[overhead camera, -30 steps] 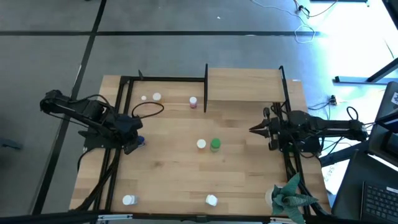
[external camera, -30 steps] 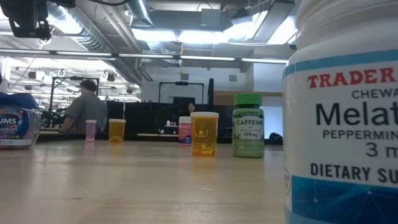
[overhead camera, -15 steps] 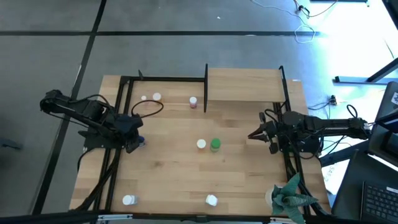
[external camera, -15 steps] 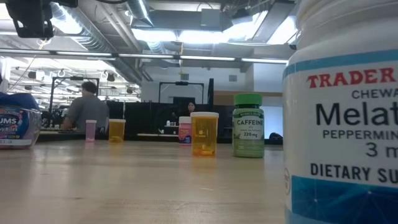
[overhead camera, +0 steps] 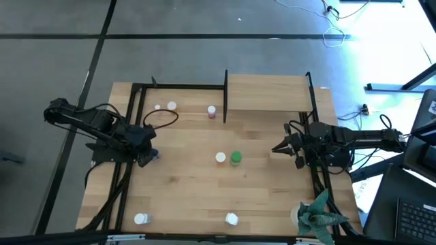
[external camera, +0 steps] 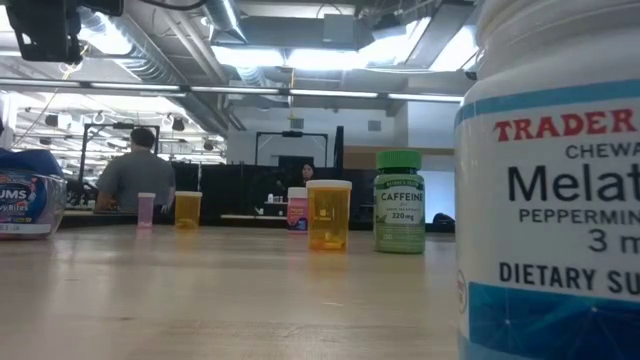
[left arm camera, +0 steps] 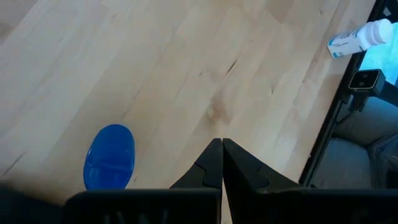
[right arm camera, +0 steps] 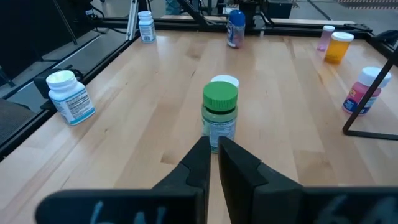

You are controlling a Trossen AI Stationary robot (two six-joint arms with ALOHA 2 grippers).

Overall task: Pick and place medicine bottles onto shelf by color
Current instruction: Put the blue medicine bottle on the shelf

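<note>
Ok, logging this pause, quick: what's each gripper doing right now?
Left gripper: closed, holding nothing, over the table beside a blue bottle.
Right gripper: closed, empty, pointed at the green-capped bottle.

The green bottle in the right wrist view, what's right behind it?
Behind the green bottle only a white cap peeks out. The low view shows that it tops an orange bottle, whose body the green one covers here.

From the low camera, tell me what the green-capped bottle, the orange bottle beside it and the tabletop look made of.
Green-capped bottle: probably opaque green plastic with a printed paper label.
Orange bottle: likely translucent amber plastic, since light glows through it; cap white.
Tabletop: light wood with visible grain and a smooth, faintly shiny finish.
</note>
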